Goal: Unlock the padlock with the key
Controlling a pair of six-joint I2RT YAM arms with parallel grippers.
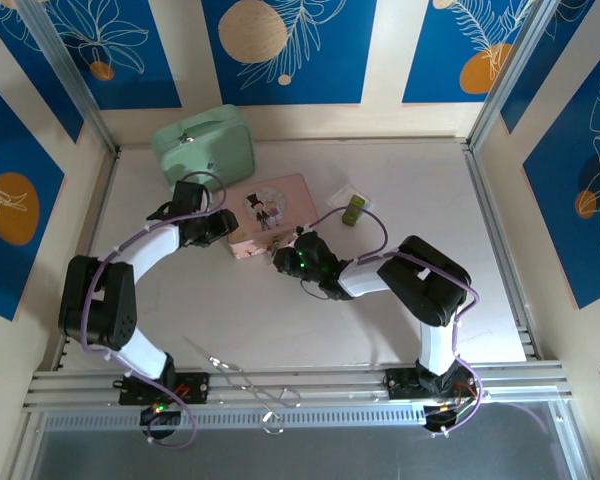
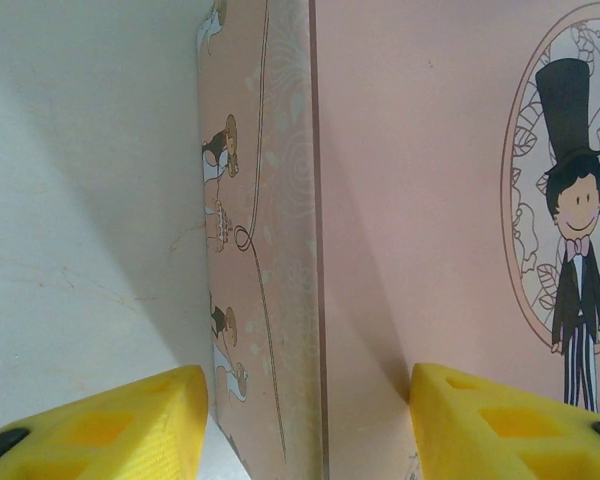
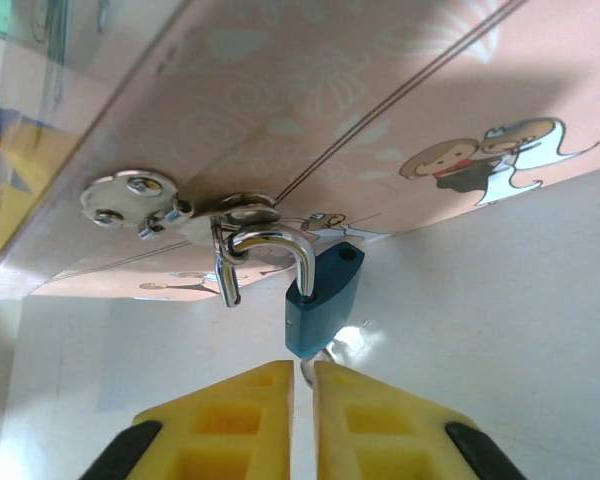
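in the top view the tin (image 1: 280, 200) lies at mid-frame. in the right wrist view the padlock (image 3: 325, 298) hangs at centre frame from the hasp (image 3: 130, 195) on the tin's side wall, its blue body pointing down toward the table (image 3: 500, 330).

the right gripper (image 3: 303, 385) is set at the bottom of that frame, directly under the padlock. its fingers are drawn almost together on a thin silvery piece at the body's base, which is judged to be the key (image 3: 332, 346). the shackle (image 3: 280, 238) is hooked through the hasp loop. only one leg is seen entering the body, and an empty hole shows at the body's upper right corner. the lock may therefore be sprung, though this cannot be told for certain.

in the left wrist view the left gripper (image 2: 310, 430) is released. one finger is placed at lower left beside the tin's side wall and the other at lower right over the lid. whether either touches the tin cannot be told, and a bracing role is inferred.

the step in hand is judged to be the turning of the key. next, a firm pinch and a wrist roll about the key's axis are called for, with the tin kept from sliding. if the shackle is free, the body is to be drawn down and unhooked.
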